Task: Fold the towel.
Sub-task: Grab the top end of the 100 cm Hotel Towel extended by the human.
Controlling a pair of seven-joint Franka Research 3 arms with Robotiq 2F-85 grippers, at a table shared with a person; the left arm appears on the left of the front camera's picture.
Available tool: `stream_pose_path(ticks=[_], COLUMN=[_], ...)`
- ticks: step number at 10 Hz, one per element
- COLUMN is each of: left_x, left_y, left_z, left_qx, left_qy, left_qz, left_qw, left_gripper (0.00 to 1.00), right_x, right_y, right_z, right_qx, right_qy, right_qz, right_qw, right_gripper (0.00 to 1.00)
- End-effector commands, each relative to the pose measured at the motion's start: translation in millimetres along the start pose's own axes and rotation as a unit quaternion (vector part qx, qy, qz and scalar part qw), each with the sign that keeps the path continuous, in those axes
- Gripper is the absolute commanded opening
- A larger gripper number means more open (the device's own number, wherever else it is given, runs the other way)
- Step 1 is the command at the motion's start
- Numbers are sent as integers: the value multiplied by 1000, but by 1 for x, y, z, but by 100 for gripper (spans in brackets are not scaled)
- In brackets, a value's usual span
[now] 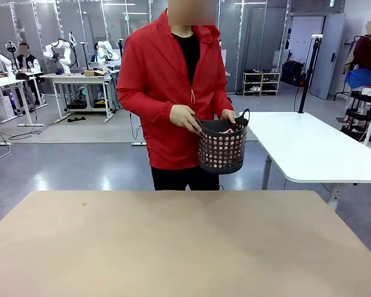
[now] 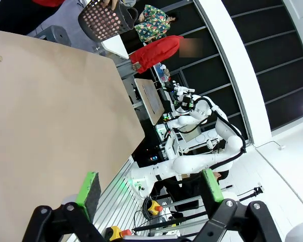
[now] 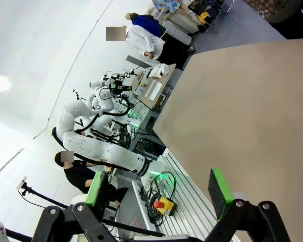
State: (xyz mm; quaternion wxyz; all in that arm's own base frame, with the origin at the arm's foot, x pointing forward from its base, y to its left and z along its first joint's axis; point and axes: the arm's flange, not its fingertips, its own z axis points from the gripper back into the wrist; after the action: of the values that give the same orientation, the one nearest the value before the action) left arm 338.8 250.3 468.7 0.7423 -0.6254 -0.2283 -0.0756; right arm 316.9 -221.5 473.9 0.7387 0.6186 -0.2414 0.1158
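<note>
Fingers (image 2: 89,191) wide apart near table (image 2: 50,126) edge

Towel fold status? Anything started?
Done: nothing folded yet. In hand: the person's hands hold a dark perforated basket at the far side of the table, with pink cloth inside, probably the towel. The left gripper and right gripper are open and hold nothing. Left: getting the towel onto the table, then the whole fold.

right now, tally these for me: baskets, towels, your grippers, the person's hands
basket: 1
towel: 1, inside the basket
grippers: 2, left gripper and right gripper, both open
hands: 2, right hand and left hand, on the basket
total: 6
</note>
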Motion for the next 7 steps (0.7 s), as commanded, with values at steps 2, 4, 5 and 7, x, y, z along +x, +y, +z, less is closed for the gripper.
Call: stream_pose_path(ticks=[2,4,5,7], left_x=[-1,-1,-1,-1], left_y=[1,1,1,1], left_z=[1,1,1,1], left_qx=[-5,-5,-5,-5], left_qy=[2,2,2,2], left_qz=[-2,-2,-2,-2], left_qw=[1000,1000,1000,1000], left_gripper=[100,100,100,100], right_x=[0,0,0,0], right_y=[-1,-1,-1,-1], right_z=[0,0,0,0], right_qx=[7,7,7,7], right_qy=[-3,-3,-3,-3], right_qz=[10,10,10,10], right_qw=[1000,1000,1000,1000], right_gripper=[100,100,100,100])
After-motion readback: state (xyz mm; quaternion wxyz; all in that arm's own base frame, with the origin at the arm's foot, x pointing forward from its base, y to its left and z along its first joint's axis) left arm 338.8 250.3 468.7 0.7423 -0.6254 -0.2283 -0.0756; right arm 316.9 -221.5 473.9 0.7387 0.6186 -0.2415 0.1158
